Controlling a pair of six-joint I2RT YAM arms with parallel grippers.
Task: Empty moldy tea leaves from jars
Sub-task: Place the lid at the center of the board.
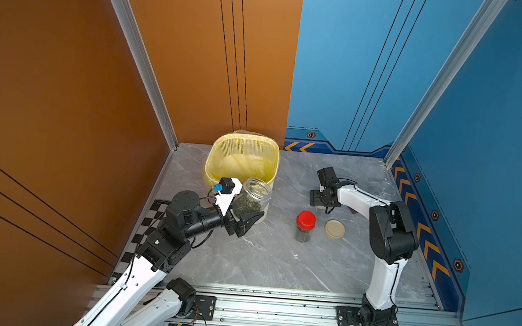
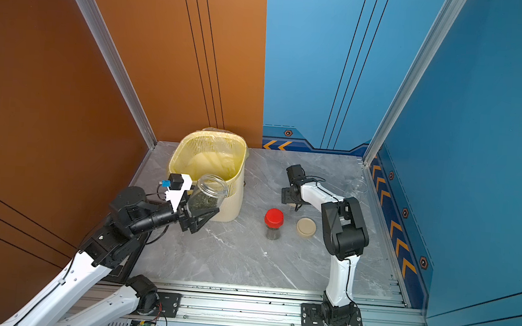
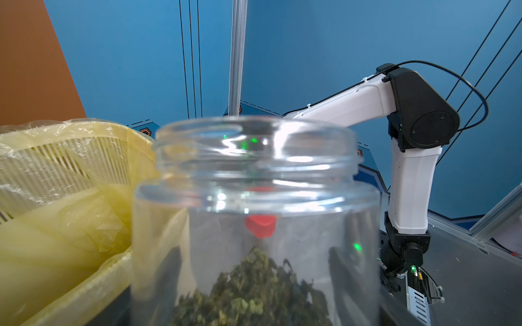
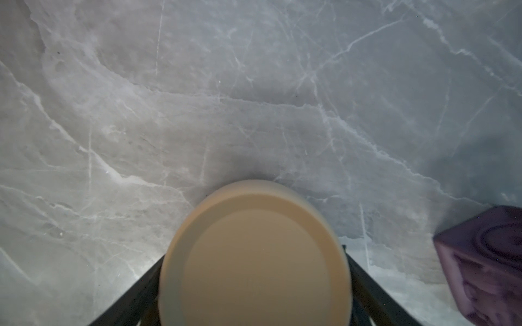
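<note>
The table [image 1: 261, 259] is a grey marble-look slab with pale veins, walled on three sides, with a metal rail [image 1: 273, 311] along its near edge. At the back left stands a bin [image 2: 233, 199], slatted and lined with a yellow bag. Near the middle a red-lidded jar [image 1: 305, 226] stands upright, dark matter in its bottom. Just beside it, not touching, a beige lid [image 1: 334, 229] lies flat. Towards the far right corner stands an empty jar [image 1: 387, 188], clear and hard to make out. A purple block [image 4: 485, 262] rests on the marble near a second lid [image 4: 254, 254], also beige; whether that one touches the table I cannot tell.
</note>
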